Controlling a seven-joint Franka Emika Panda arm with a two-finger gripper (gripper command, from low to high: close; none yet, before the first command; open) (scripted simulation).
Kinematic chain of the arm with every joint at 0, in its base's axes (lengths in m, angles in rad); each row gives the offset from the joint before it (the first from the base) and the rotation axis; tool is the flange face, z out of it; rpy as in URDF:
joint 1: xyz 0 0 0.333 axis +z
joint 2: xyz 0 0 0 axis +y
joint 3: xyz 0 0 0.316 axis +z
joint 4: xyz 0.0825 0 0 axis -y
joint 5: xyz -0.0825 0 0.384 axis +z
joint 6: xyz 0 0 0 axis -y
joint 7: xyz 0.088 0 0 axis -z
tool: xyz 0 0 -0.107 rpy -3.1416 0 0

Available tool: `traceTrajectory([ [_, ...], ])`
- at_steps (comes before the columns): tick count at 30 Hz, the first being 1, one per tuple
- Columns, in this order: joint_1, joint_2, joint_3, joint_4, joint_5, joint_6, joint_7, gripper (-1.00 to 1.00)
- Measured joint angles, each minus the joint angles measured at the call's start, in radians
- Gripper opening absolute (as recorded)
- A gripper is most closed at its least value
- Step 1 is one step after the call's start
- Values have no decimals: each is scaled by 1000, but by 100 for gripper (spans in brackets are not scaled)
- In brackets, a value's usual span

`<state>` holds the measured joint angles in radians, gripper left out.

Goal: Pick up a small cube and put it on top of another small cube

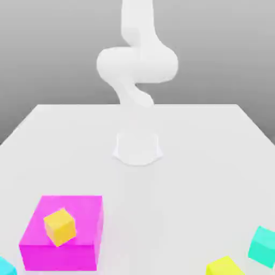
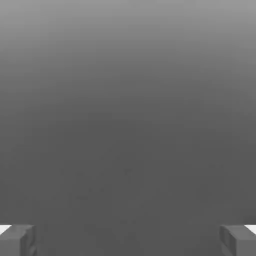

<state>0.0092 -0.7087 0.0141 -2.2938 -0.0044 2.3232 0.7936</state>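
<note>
Exterior view: yellow cube point(image 1: 225, 267) on table point(image 1: 182, 188), apart from the claw point(image 2: 128, 241) (open).

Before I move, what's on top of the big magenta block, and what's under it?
A small orange-yellow cube sits tilted on the big magenta block. Whatever lies under the block is covered, so I can't tell.

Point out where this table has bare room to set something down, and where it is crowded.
The table is bare between the magenta block and the yellow cube, and on both sides of the arm's base. It is crowded at the turquoise cube beside the yellow one, and on the block, where an orange-yellow cube sits.
</note>
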Motion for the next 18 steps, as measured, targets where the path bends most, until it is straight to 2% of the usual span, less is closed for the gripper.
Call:
traceTrajectory([
  [18, 76, 659, 106, 44, -60, 169, -28, 0],
])
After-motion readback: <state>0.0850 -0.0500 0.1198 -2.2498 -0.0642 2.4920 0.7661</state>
